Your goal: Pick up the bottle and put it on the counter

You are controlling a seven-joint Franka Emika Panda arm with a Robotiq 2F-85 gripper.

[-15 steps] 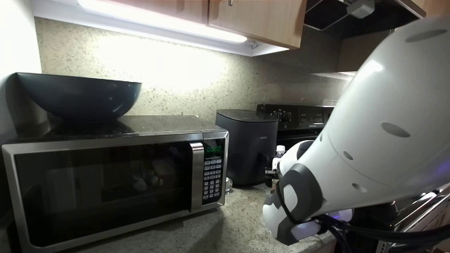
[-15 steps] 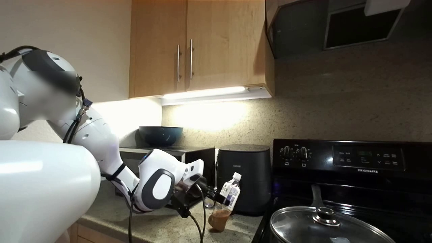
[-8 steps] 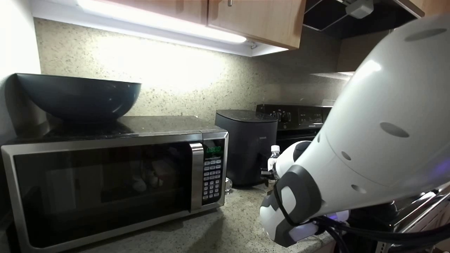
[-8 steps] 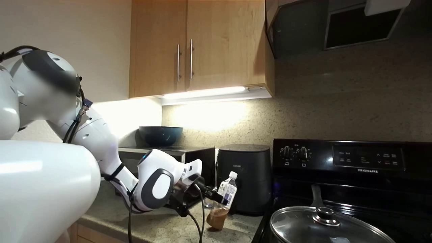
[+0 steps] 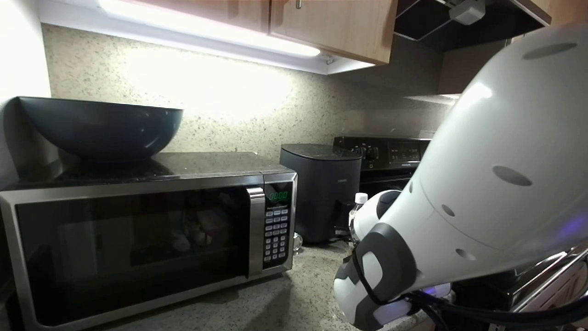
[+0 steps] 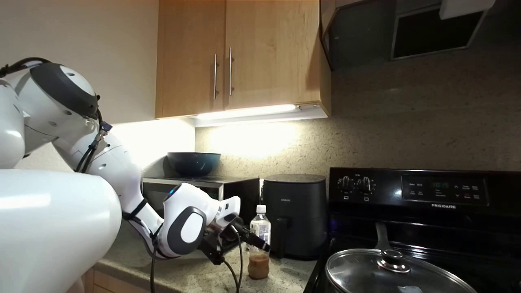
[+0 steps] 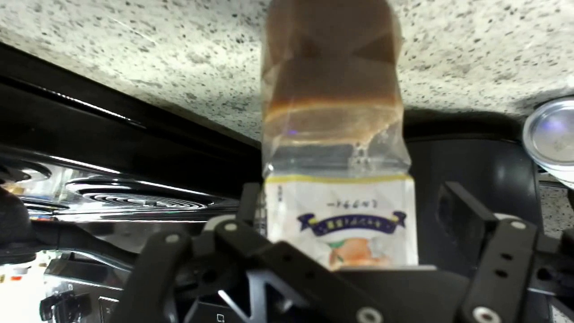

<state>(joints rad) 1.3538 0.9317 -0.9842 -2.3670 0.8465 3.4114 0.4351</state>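
The bottle (image 6: 259,264), clear with brown liquid, a pale label and a white cap, stands upright on the speckled counter (image 6: 291,274). Seen in the wrist view, the bottle (image 7: 334,121) fills the middle, its base toward the top edge. My gripper (image 7: 358,206) is open around the label: a gap shows between the bottle and the finger on the right, while the other finger sits close beside it, touching or not I cannot tell. In an exterior view the arm hides most of the bottle, leaving its cap (image 5: 361,198) and shoulder visible.
Behind the bottle is a black air fryer (image 6: 301,215). A microwave (image 5: 138,248) carries a dark bowl (image 5: 101,131). To one side is the black stove (image 6: 407,228) with a lidded pan (image 6: 354,270). A small clear jar (image 7: 556,132) sits near the air fryer.
The bottle was leaning between my fingers and now stands upright. My fingers have spread apart. In both exterior views the hand has shifted slightly left and down.
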